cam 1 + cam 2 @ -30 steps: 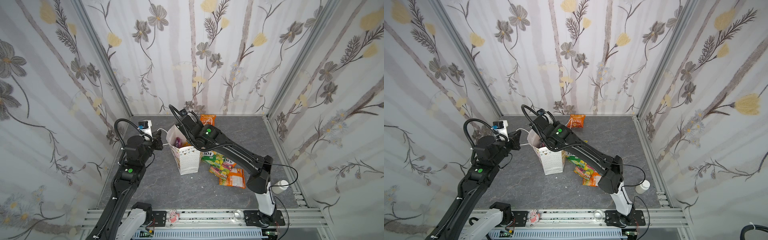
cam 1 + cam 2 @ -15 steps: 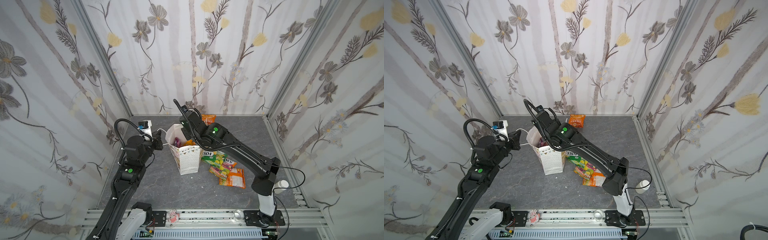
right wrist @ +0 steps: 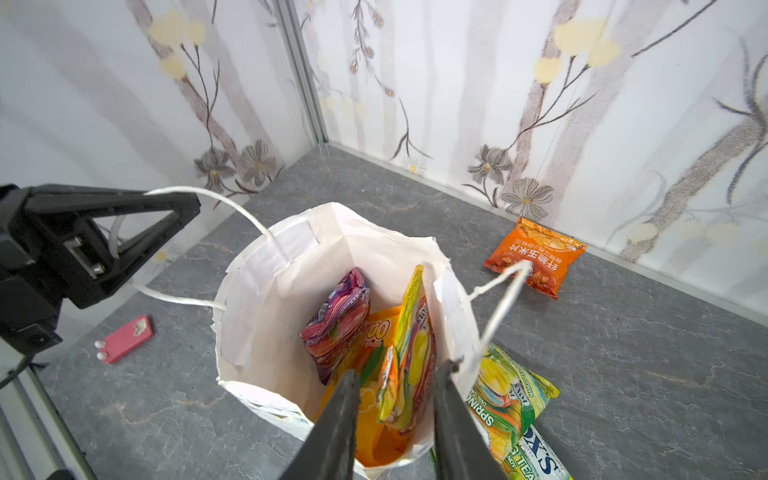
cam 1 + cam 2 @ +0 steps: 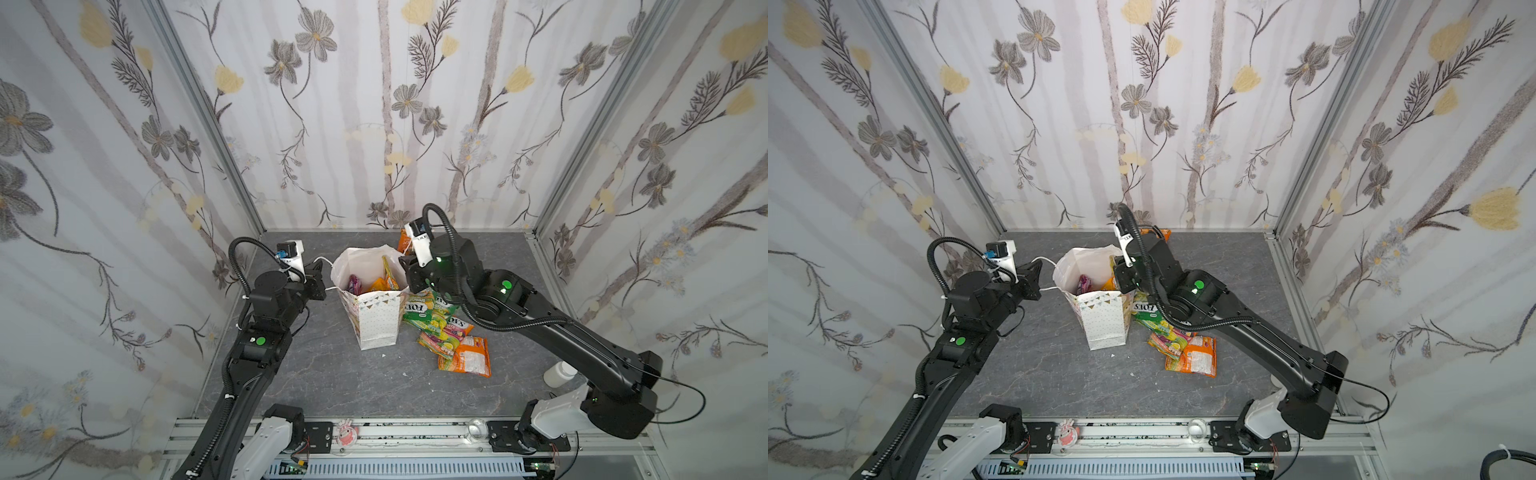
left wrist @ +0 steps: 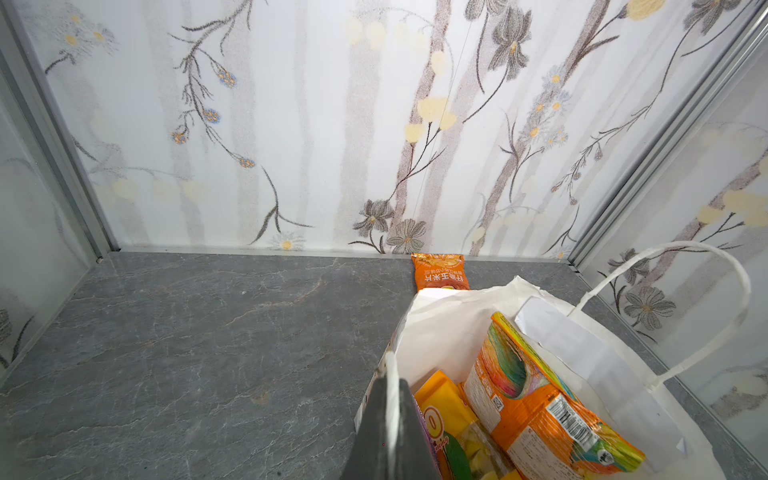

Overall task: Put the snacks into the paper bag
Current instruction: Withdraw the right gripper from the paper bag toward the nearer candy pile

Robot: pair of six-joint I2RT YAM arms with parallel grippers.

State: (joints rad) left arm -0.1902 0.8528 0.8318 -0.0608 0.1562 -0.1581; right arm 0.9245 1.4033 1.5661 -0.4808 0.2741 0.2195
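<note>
On the left side of the tabletop (image 4: 316, 374), our left claw (image 4: 321, 279) is pressing together on one white cord handle (image 3: 216, 199) of the paper bag (image 4: 376, 320). The cord is running from the claw to the bag's rim. The bag is standing upright around the middle of the tabletop with its mouth open. Inside it we are seeing a purple-pink packet (image 3: 336, 316), a flat orange packet (image 3: 376, 332) beneath it, and a yellow-green packet (image 3: 411, 345) standing on edge. Our right claw (image 3: 399, 372) is hovering over the right rim of the bag's mouth, its fingers spread part way and gripping nothing. Just right of the bag, the FOX'S packets (image 4: 419, 309) are lying overlapped on the tabletop. A front orange packet (image 4: 467, 359) is lying at their near end. A back orange packet (image 3: 536, 255) is lying by the back edge.
</note>
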